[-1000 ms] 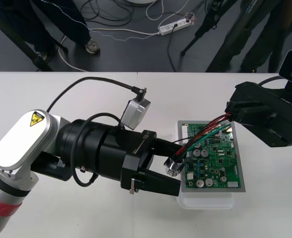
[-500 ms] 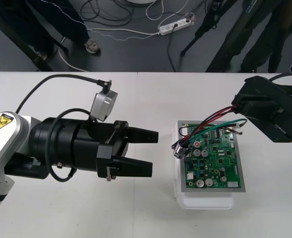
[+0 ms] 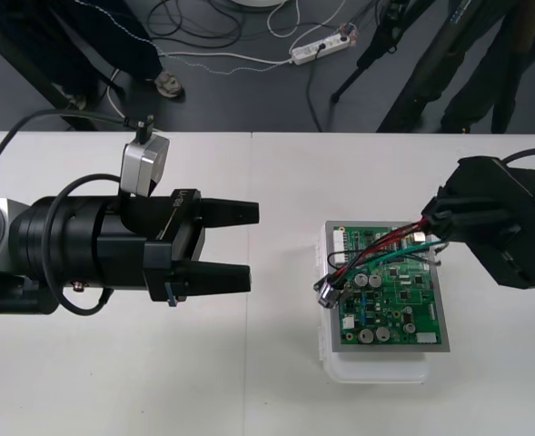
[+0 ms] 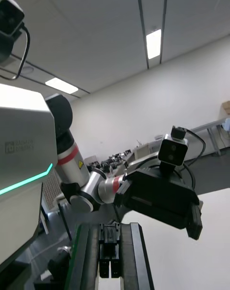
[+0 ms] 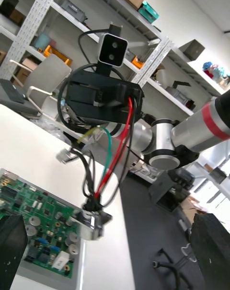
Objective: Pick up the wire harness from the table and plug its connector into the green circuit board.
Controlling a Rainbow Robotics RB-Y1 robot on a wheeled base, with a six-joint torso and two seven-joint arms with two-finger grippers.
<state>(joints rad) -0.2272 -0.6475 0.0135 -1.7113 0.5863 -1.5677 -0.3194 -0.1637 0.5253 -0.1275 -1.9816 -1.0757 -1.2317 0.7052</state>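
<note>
Thin red-green-black wire harness [image 3: 385,243] hangs from right gripper [image 3: 441,225].
Left gripper [image 3: 252,244]: black fingers [image 3: 226,212] spread wide, empty, over plain light table [image 3: 249,381] beside green circuit board [image 3: 403,300] on white base [image 3: 376,371]. Round metal socket [image 3: 326,292] hangs at board's left edge; right gripper's fingers clamp small black plug [image 4: 109,254].

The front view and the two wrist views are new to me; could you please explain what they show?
This is a two-armed robot at a table. The front view looks down from above; each wrist view comes from a camera on that arm. A green circuit board sits on a white base. The right gripper, by the board's far right corner, is shut on the wire harness at its plug; the metal socket is at the board's left edge. The left gripper is open, left of the board, holding nothing.
</note>
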